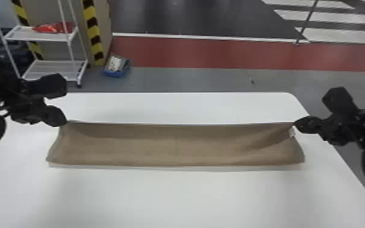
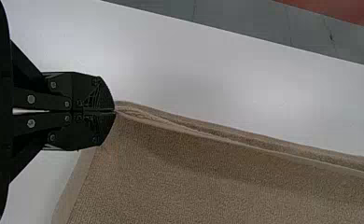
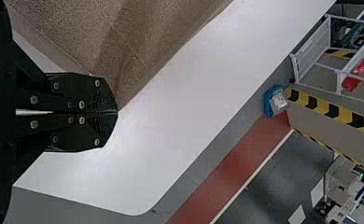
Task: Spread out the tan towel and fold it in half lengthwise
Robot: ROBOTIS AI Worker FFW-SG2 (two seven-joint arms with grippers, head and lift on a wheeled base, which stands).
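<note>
The tan towel (image 1: 175, 145) stretches wide across the white table, its far edge pulled straight between both grippers and its near edge lying on the tabletop. At its far left corner is my left gripper (image 1: 65, 121); at the far right corner, beside a small white tag, is my right gripper (image 1: 295, 123). In the left wrist view the left gripper (image 2: 115, 111) is shut on a corner of the towel (image 2: 208, 186), with two layers showing along that edge. The right gripper (image 3: 117, 112), in its wrist view, is shut on the opposite corner of the towel (image 3: 124, 42).
The white table (image 1: 172, 197) extends in front of and behind the towel, with its far edge and rounded far right corner in view. Beyond it on the floor are a white shelf rack (image 1: 42, 35) holding a red item and a blue box (image 1: 115, 70).
</note>
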